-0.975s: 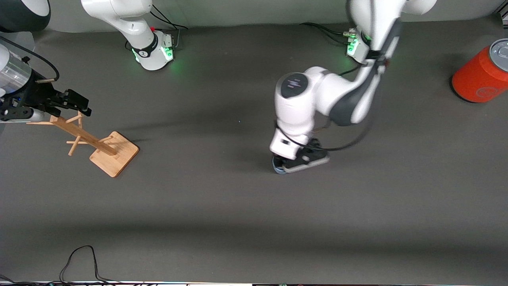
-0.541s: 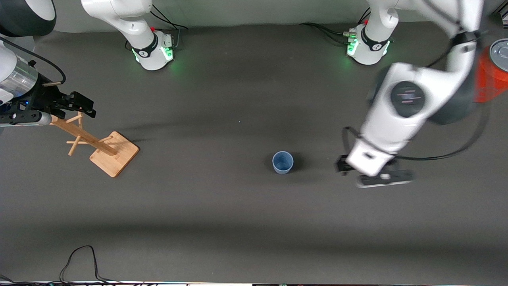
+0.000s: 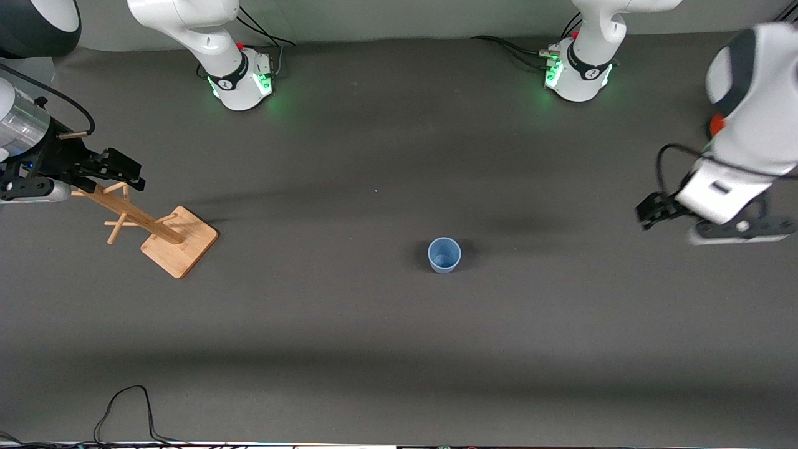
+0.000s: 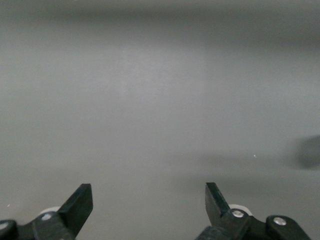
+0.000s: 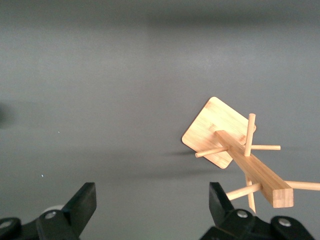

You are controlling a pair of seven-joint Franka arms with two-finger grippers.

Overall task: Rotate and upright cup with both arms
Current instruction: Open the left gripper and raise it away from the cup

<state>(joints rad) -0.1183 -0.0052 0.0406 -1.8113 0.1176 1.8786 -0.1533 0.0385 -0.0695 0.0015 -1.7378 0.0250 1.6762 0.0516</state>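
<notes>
The pale-blue cup [image 3: 444,255] stands upright, mouth up, alone in the middle of the table. My left gripper [image 3: 692,224] hangs open over the bare mat toward the left arm's end of the table, well apart from the cup. The left wrist view shows only grey mat between its fingers [image 4: 148,202]. My right gripper [image 3: 133,173] waits open above the top of a wooden peg rack [image 3: 156,227] at the right arm's end. In the right wrist view its fingers [image 5: 152,202] hold nothing. The cup shows in neither wrist view.
The wooden rack [image 5: 235,145] stands upright on its square base with several pegs sticking out. Both arm bases [image 3: 240,78] [image 3: 576,72] stand at the edge farthest from the front camera. A black cable [image 3: 124,405] loops at the nearest edge.
The left arm has swung away from the cup toward its own end of the table, leaving the cup standing upright. The right gripper has barely shifted above the rack.
</notes>
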